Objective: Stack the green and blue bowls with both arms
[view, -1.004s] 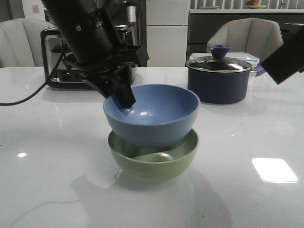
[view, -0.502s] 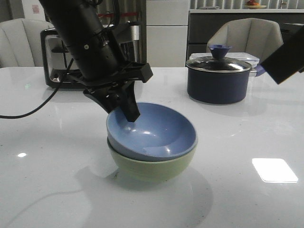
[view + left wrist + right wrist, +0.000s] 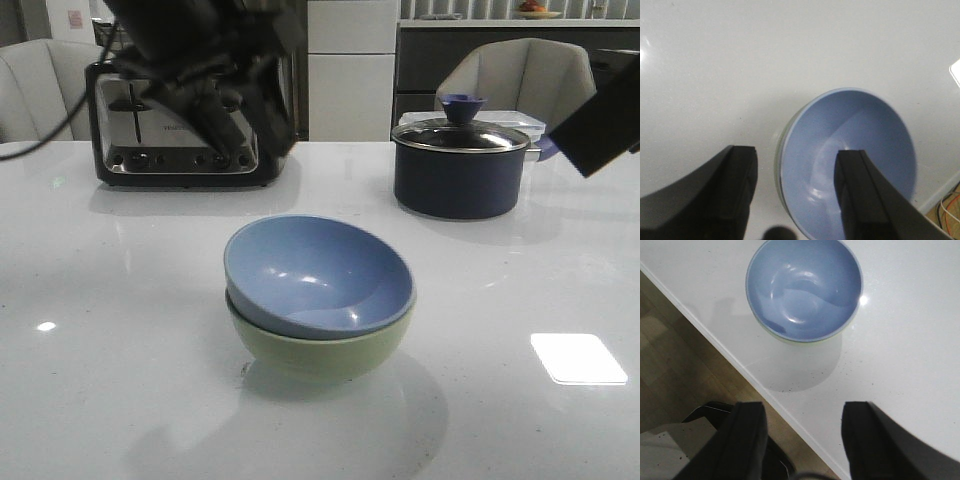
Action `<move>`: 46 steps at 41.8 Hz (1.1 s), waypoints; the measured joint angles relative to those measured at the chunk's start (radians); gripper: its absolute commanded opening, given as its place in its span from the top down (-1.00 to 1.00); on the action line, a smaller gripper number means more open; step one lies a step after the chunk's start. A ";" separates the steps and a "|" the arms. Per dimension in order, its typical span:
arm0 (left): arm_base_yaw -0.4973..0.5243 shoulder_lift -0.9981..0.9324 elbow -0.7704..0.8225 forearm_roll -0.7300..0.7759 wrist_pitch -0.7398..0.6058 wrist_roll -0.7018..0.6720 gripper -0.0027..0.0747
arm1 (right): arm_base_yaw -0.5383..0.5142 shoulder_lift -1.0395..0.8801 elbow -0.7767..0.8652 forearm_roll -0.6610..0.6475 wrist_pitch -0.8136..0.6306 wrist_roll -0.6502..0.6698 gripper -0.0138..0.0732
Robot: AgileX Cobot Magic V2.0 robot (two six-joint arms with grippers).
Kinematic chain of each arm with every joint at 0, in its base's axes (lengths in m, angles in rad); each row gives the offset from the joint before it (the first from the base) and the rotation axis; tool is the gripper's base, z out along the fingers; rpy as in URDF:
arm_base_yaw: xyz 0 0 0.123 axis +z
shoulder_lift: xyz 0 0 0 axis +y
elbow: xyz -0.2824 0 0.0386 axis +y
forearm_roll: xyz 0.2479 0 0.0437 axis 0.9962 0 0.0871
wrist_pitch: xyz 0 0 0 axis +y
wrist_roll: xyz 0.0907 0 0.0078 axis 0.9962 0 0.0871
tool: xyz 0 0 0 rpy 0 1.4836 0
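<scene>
The dusty blue bowl sits nested, slightly tilted, inside the pale green bowl at the middle of the white table. My left gripper is raised above and behind-left of the stack, open and empty. In the left wrist view its fingers stand wide apart above the blue bowl, with a thin strip of the green rim showing. My right arm hangs at the right edge. In the right wrist view my right gripper is open and empty, well clear of the blue bowl.
A black-and-chrome toaster stands at the back left, behind my left gripper. A dark navy lidded saucepan stands at the back right. The table's near edge and the wooden floor show in the right wrist view.
My left gripper lowered the blue bowl into the green bowl, let it go, and rose straight up. The right arm has not moved.
</scene>
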 measured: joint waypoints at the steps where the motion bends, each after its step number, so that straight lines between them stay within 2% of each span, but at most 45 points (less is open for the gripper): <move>1: -0.003 -0.035 0.018 0.000 -0.003 0.000 -0.16 | 0.000 0.000 0.000 0.000 0.000 0.000 -0.37; 20: -0.009 -0.644 0.393 0.073 0.006 0.000 -0.16 | 0.000 0.000 0.000 0.000 0.000 0.000 -0.37; 27: -0.009 -0.852 0.533 0.128 0.010 -0.016 -0.03 | 0.000 0.000 0.000 0.000 0.000 0.000 -0.37; 37: -0.009 -1.036 0.656 0.292 0.045 -0.180 0.03 | -0.005 -0.002 0.000 -0.006 0.008 0.012 -0.36; 46: -0.009 -1.120 0.690 0.367 0.056 -0.249 0.04 | -0.043 -0.106 0.020 -0.041 0.067 0.077 -0.19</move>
